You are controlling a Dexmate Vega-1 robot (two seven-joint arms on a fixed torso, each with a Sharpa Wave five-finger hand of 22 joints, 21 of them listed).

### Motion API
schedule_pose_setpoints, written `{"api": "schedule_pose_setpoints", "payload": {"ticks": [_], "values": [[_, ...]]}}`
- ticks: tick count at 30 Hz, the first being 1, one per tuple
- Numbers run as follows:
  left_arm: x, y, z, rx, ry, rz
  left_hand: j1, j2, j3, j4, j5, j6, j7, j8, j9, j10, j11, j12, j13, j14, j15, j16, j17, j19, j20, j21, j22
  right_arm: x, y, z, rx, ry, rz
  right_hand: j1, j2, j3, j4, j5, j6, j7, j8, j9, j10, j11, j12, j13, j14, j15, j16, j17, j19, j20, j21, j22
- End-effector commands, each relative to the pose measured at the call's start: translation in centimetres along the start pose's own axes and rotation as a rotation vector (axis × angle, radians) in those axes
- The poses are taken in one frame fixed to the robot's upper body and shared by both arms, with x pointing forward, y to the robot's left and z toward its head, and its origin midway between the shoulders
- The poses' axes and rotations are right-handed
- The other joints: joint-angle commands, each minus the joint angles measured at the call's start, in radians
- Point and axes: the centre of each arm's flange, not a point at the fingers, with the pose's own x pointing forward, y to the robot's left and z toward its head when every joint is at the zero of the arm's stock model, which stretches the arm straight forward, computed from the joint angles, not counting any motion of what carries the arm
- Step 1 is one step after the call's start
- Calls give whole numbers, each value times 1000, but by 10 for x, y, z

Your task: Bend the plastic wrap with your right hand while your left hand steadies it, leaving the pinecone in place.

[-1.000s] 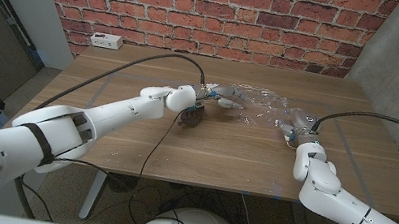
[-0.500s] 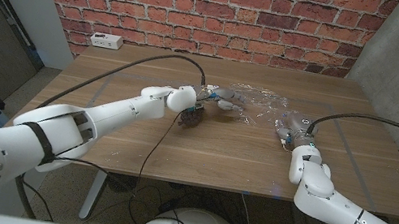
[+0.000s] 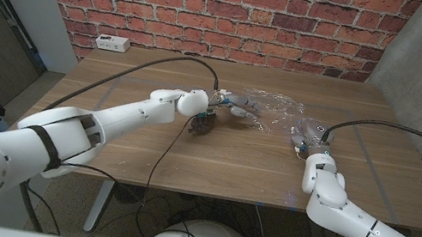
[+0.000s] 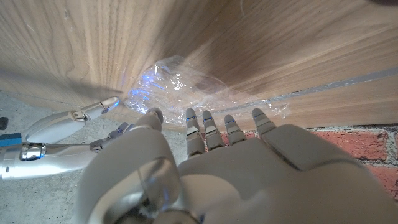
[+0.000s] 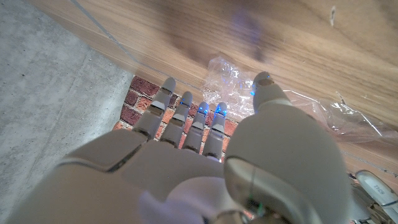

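left robot hand (image 3: 234,103): fingers spread on plastic wrap (image 3: 272,107), grasping nothing | right robot hand (image 3: 305,138): at wrap's edge, grip unclear | pinecone (image 3: 203,123): on counter (image 3: 147,138) beside left wrist

The clear, crinkled sheet of plastic wrap (image 3: 269,110) lies spread across the far middle of the wooden tabletop (image 3: 231,153), its surface rumpled and glinting (blue-white highlights show along its folds in the left wrist view (image 4: 180,84)). The small dark brown pinecone (image 3: 203,123) sits on the tabletop just beside the wrap's left end, nearer the robot than the sheet.
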Motion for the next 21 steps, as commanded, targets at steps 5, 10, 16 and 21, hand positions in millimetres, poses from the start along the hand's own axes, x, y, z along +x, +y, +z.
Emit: {"api": "schedule_pose_setpoints", "payload": {"ticks": [5,10,16,21], "values": [[9,5,-3,-14,-6,-20,-25,2,0,17,-1,-3,4,3,4,-17,-1,-5,3,-7,12,3,2,-11,5,1,4,17,5,0,12,16,29,33,1,10,-16,12,-3,-6,-1,5,-5,-4,-5,3,-4,-113,-7,-2,7,-3,-3,0],[14,3,-5,-9,2,-62,-40,1,0,25,-1,-8,4,3,4,-40,1,-11,3,-15,18,1,2,-18,17,2,4,24,7,2,-2,15,31,36,6,10,-14,15,6,-6,3,5,0,-7,-3,3,1,-117,-2,1,9,-3,-3,0],[18,2,-7,-19,-3,-103,-55,-2,-2,31,-1,-23,7,-1,4,-64,3,-14,4,-27,28,0,2,-30,23,2,5,34,11,3,-1,31,53,52,22,17,-15,20,21,-11,8,5,6,-12,0,2,4,-120,4,5,10,-6,-3,0],[24,2,-10,-35,-13,-159,-76,-9,-6,40,0,-45,10,-3,4,-95,11,-17,4,-27,27,3,3,-3,23,16,5,39,12,3,-5,41,56,74,34,23,-19,22,44,-16,16,5,21,-15,5,2,9,-121,11,8,13,-9,-3,0]]}}
